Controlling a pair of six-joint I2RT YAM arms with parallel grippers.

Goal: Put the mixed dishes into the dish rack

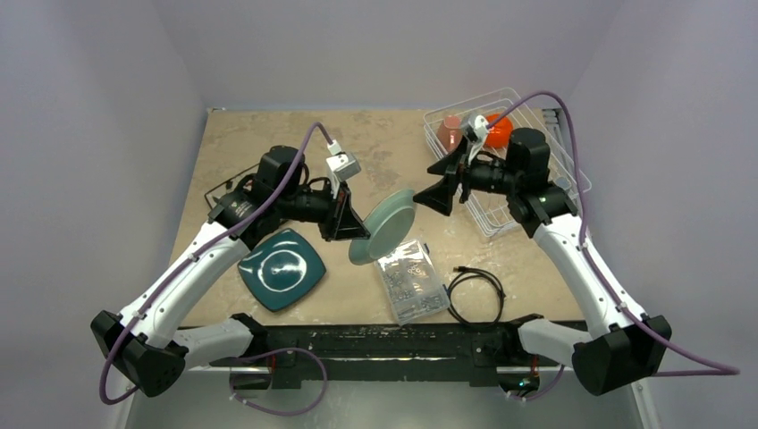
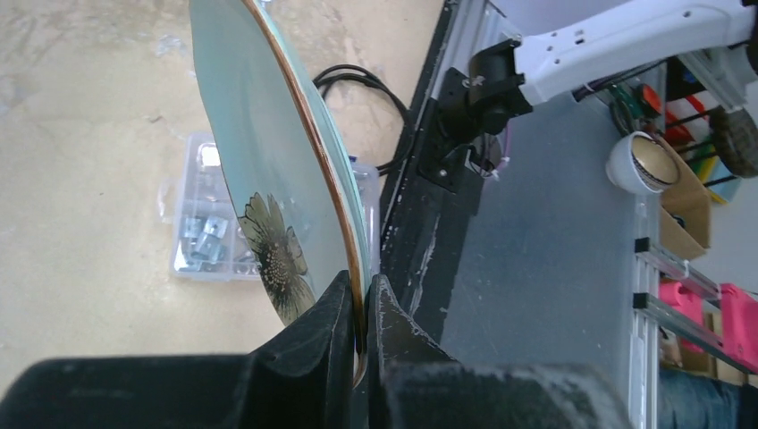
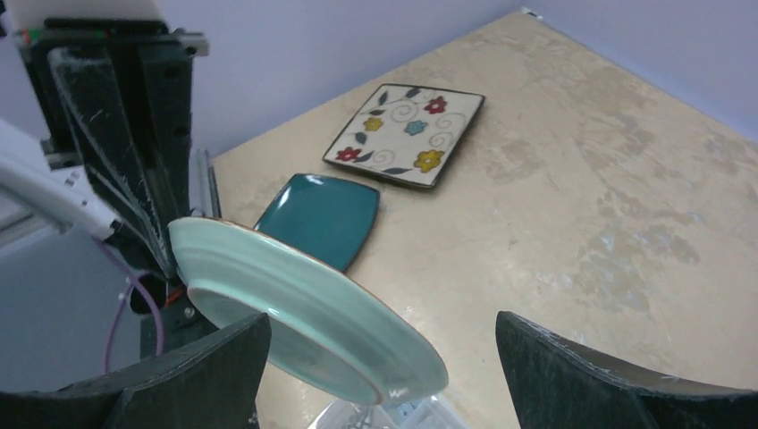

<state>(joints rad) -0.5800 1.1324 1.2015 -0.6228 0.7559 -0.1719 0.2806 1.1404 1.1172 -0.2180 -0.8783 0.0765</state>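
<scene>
- Got the left pincer point(image 2: 357, 299) pinched tight on the rim of the pale green round flowered plate point(image 2: 268, 152), up off the desk point(image 1: 268, 143) around its middle and tilted steeply on edge.
- Can see the flower print on the plate's face in the left wrist view, plus a brown line round the rim.
- Got the right pincer point(image 3: 383, 331) spread wide with nothing in it, facing the plate's free rim, which is still just outside the fingers. Can't tell if anything touches.
- Found the dish rack point(image 1: 572, 174) at the far right corner of the desk, with the orange bowl point(image 1: 498, 131) and pink cup point(image 1: 450, 132) inside, side by side at its far end.
- Spotted the dark teal square plate point(image 1: 282, 268) lying flat by the near edge, left of centre.
- Spotted the white floral square plate point(image 3: 407, 134) flat just beyond it toward the left edge, not touching.
- Also a clear plastic box point(image 1: 411, 281) of small parts by the near edge at centre, with a coiled black cable point(image 1: 474, 295) just to its right.
</scene>
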